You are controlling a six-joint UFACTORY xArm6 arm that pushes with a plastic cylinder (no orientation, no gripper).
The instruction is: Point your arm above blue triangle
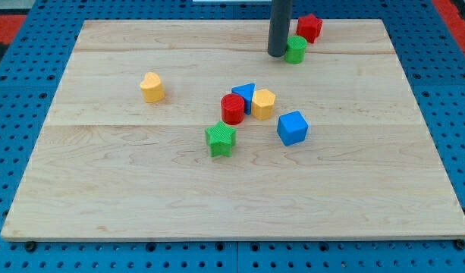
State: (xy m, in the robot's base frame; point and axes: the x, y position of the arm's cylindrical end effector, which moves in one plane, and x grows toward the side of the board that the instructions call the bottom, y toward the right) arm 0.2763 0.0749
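- Blue pegboard point(20, 53) frames the pale wooden desk point(141, 189), which fills most of the view.
- I have no claw on this arm, so nothing opens, closes or holds; I only have a dark rod coming down from the view's top.
- I see my tip point(277, 54) resting near the desk's top edge, touching or just beside the green cylinder point(296, 49) on that block's left.
- Just beyond the green cylinder, toward the view's top right, sits a red star-like block point(309, 27).
- I find the blue triangle point(246, 94) near the middle of the desk, well apart from my tip, toward the view's bottom.
- Against it sit a red cylinder point(232, 108) on its lower left and a yellow hexagonal block point(263, 104) on its right.
- Near that cluster are a green star point(221, 139) below and a blue cube point(292, 127) to the lower right.
- Off alone toward the view's left stands a yellow heart-like block point(152, 87).
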